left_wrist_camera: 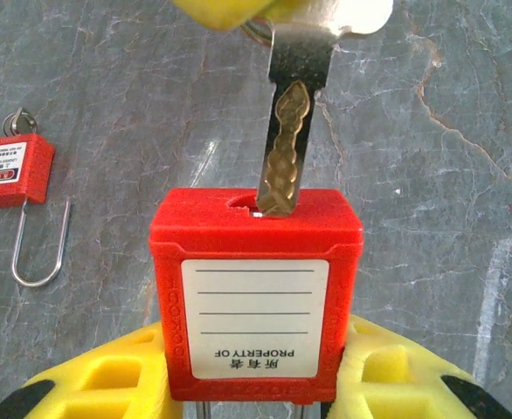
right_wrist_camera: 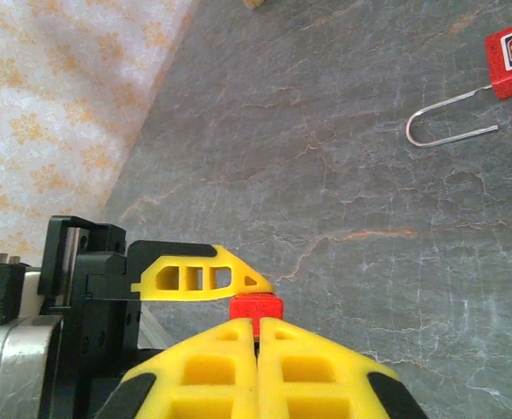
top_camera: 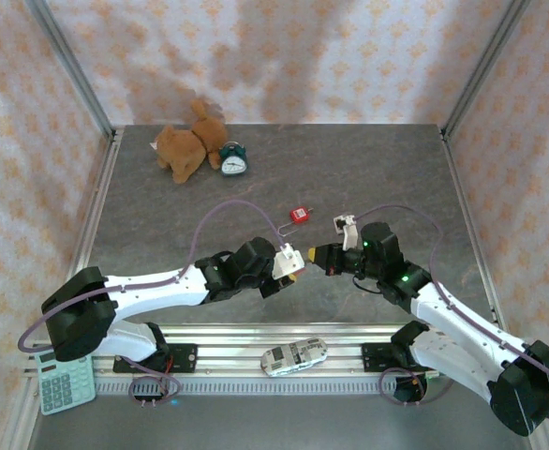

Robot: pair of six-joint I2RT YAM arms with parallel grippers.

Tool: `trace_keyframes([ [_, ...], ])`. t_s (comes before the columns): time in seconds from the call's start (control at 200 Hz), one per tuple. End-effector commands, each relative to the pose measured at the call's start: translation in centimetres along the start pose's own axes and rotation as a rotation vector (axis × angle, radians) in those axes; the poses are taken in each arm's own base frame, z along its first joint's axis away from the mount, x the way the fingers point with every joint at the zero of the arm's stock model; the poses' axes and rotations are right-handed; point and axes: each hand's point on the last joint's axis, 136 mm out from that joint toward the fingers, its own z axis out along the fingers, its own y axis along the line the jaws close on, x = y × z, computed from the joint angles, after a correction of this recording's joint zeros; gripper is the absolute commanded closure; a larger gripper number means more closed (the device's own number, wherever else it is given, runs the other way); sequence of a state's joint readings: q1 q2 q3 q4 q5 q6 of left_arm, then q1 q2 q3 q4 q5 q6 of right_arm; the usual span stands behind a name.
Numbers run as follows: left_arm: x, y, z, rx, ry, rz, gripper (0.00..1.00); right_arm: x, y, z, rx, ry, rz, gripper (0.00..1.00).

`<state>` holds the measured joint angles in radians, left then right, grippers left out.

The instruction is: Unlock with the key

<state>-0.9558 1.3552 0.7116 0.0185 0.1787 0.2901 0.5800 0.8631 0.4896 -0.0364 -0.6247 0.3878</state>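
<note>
A red padlock [left_wrist_camera: 256, 262] with a white label is clamped between the yellow fingers [left_wrist_camera: 107, 371] of my left gripper [left_wrist_camera: 256, 375], keyhole end facing away from the wrist. A brass-bladed key [left_wrist_camera: 284, 148] comes in from above, its tip just outside the keyhole. My right gripper [right_wrist_camera: 258, 327] is shut on the key's head, which its pads hide; the padlock's red top [right_wrist_camera: 256, 307] shows just past them. From above, the two grippers meet tip to tip at mid-table, left gripper [top_camera: 291, 261] and right gripper [top_camera: 318, 255].
A second red padlock [top_camera: 299, 215] lies on the table behind the grippers, its shackle open [left_wrist_camera: 38, 253]. A teddy bear [top_camera: 185, 145] and an alarm clock [top_camera: 232, 161] sit at the back. A calculator [top_camera: 66, 382] and a toy car [top_camera: 293, 356] lie near the front rail.
</note>
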Motion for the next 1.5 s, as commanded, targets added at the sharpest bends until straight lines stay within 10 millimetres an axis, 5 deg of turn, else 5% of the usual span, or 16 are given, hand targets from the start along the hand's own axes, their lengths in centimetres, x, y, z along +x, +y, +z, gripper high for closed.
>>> trace_keyframes([
  [0.0, -3.1, 0.3, -1.5, -0.011, -0.097, 0.014, 0.69, 0.6, -0.8, 0.2, 0.028, 0.003, -0.018, 1.0],
  [0.255, -3.3, 0.1, -1.6, -0.002, -0.109, 0.009, 0.69, 1.0, -0.7, 0.6, 0.008, 0.029, -0.005, 1.0],
  [0.551, -5.4, -1.3, -1.2, 0.026, -0.148, 0.052, 0.71, 0.4, 2.0, 0.6, -0.123, 0.031, -0.015, 1.0],
  [1.291, -9.8, 0.2, -2.0, -0.028, -0.273, -0.032, 0.73, 3.0, 0.1, 2.7, 0.0, 0.09, -0.075, 1.0],
  [1.497, -8.5, 0.2, -1.0, -0.036, -0.217, -0.032, 0.73, 0.7, 0.5, 0.8, 0.057, -0.011, -0.078, 0.9],
])
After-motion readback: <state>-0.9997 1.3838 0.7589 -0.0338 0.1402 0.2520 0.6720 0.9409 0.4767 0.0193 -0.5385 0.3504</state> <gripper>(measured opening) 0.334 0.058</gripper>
